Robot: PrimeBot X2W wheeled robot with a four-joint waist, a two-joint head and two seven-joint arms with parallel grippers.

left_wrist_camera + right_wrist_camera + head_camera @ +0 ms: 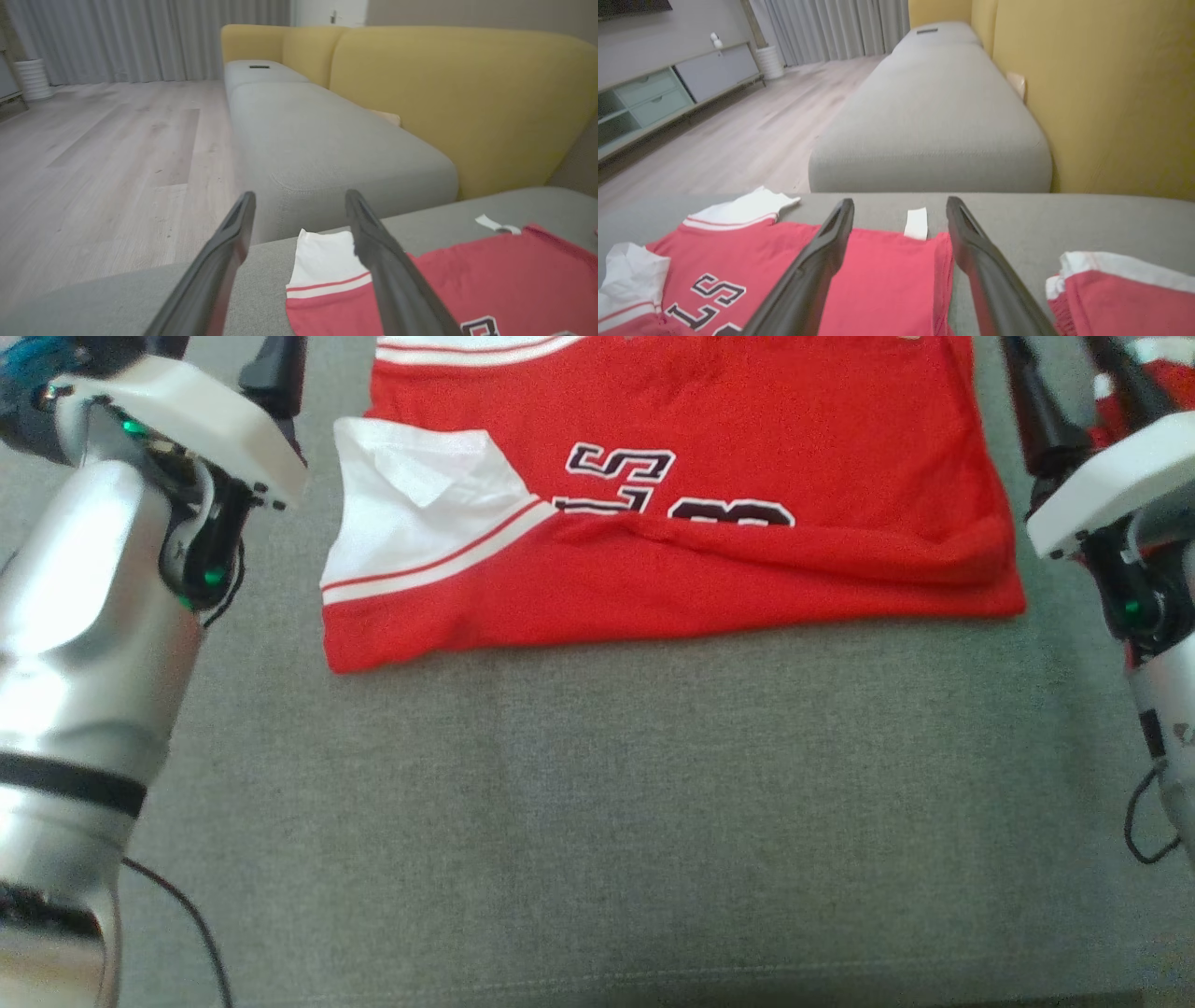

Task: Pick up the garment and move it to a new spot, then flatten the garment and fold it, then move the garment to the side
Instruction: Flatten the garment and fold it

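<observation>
Garment point(747, 569) lying folded, left hand point(300, 196) and right hand point(900, 201) spread wide, empty

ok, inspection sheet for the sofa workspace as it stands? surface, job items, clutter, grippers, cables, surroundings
Surface: grey seat cushion, bare in front of the jersey.
Job's things: red jersey lies on the cushion, its near edge doubled over so the lettering is partly hidden. The white sleeve on the robot's left is creased.
Clutter: second red and white garment lies on the right, apart from the jersey.
Grippers: left gripper and right gripper both have their jaws open and hold nothing.
Cables: black cable by the left arm and black loop by the right arm, both off the jersey.
Surroundings: yellow backrest, wood floor, grey curtains, sideboard.
</observation>
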